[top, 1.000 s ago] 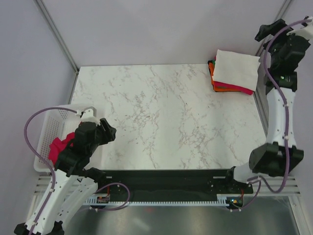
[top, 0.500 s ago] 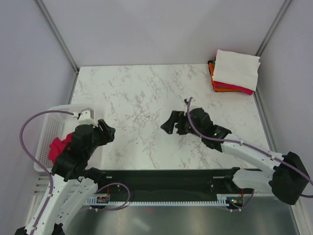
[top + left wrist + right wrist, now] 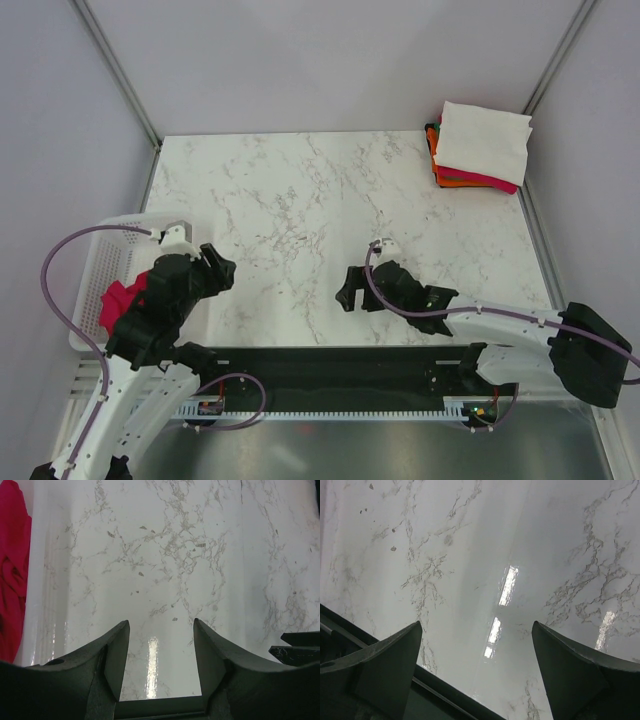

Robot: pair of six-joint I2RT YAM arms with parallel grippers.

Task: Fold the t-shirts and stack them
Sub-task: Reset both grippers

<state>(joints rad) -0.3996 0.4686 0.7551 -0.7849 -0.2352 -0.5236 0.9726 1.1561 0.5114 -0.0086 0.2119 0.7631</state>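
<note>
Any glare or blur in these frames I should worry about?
Right wrist: bright reflections streak the marble table. Left wrist: one fainter streak inside the open left gripper; pink t-shirt is cropped at the left edge. Top external: even light, no hot spots, folded stack is sharp.

Your right gripper (image 3: 476, 630) looks down on a glossy white marble-patterned table (image 3: 530, 535) with grey veins. Its two dark fingers (image 3: 382, 667) enter from the lower left and lower right corners of the view. The tips stand wide apart, and you see only table surface between them, so nothing is gripped. Bright light reflections streak the table between the tips. A dark strip (image 3: 442, 702) runs diagonally along the table's edge at lower left, passing behind the finger on that side.
</note>
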